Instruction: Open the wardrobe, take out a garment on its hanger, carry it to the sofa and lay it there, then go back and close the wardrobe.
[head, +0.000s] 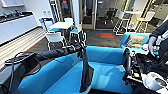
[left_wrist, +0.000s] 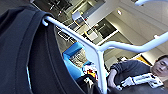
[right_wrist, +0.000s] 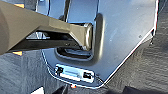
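Now the left gripper (head: 81, 47), mid-frame, carries the hanger (left_wrist: 100, 48); it is clenched. Below it the garment (head: 86, 72) droops over the sofa (head: 110, 75). Soft, light cloth will likely sag, so hold the stiff hanger.

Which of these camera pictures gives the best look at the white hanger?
The left wrist view: the hanger crosses it with the black top draped on it. The head view shows that top hanging over the sofa, the hanger hard to make out.

Matt black cloth garment (head: 87, 72), smooth, seemingly plastic white hanger (left_wrist: 100, 50), blue upholstered fabric sofa (head: 110, 72).
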